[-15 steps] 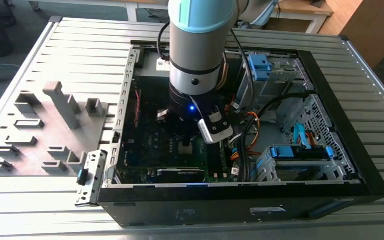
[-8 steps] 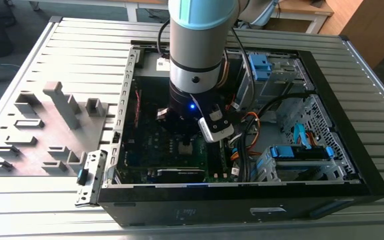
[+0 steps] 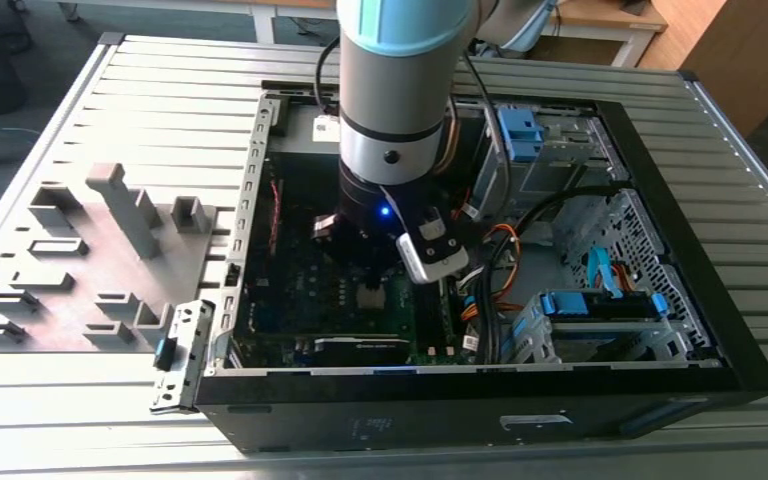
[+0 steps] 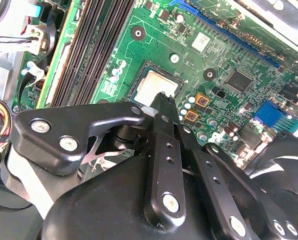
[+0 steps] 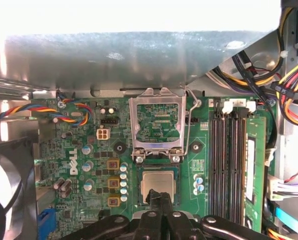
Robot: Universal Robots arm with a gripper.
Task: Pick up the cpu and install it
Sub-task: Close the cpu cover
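The cpu (image 5: 159,181) is a small pale silvery square lying flat in its socket on the green motherboard (image 5: 84,150); in the second wrist view the cpu (image 4: 155,87) sits just past my fingertips. My gripper (image 5: 158,196) hangs right over the cpu's near edge, its two black fingers (image 4: 164,150) pressed together and shut, with nothing seen between them. Whether the tips touch the chip I cannot tell. The silver socket frame (image 5: 156,125) stands flipped open beside the cpu, its lever (image 5: 189,125) raised. In the exterior view the arm (image 3: 391,150) reaches down into the open computer case (image 3: 678,300).
Black memory slots (image 5: 229,160) run beside the socket. A black fan (image 5: 9,190) sits on the other side. Bundles of coloured cables (image 5: 289,85) and blue drive bays (image 3: 598,310) crowd the case. A grey fixture tray (image 3: 77,270) lies at the exterior view's left.
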